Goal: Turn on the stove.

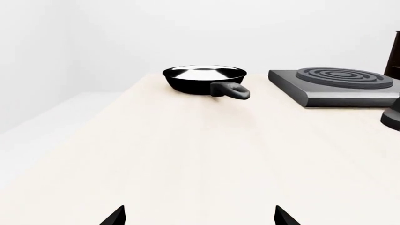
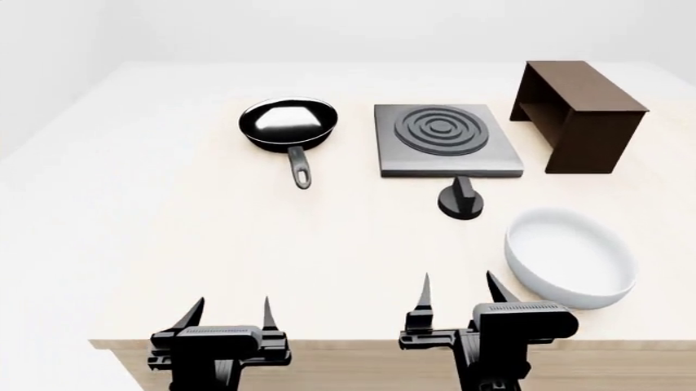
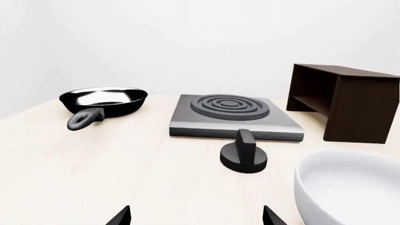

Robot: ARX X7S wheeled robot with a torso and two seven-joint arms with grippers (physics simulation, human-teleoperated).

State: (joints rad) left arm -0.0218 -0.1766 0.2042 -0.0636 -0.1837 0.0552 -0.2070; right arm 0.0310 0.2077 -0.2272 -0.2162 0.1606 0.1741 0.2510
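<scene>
The stove (image 2: 447, 139) is a flat grey square hotplate with ring coils at the table's far middle; it also shows in the right wrist view (image 3: 234, 116) and the left wrist view (image 1: 337, 86). Its small black round knob (image 2: 462, 199) stands on the table just in front of it, upright ridge on top, also in the right wrist view (image 3: 244, 152). My left gripper (image 2: 230, 313) is open and empty at the near table edge. My right gripper (image 2: 457, 292) is open and empty, well short of the knob.
A black frying pan (image 2: 288, 126) sits left of the stove, handle pointing toward me. A dark brown wooden box (image 2: 579, 114) stands at the far right. A white bowl (image 2: 570, 257) sits at the near right, beside my right gripper. The light wooden table (image 2: 163, 220) ends near my grippers.
</scene>
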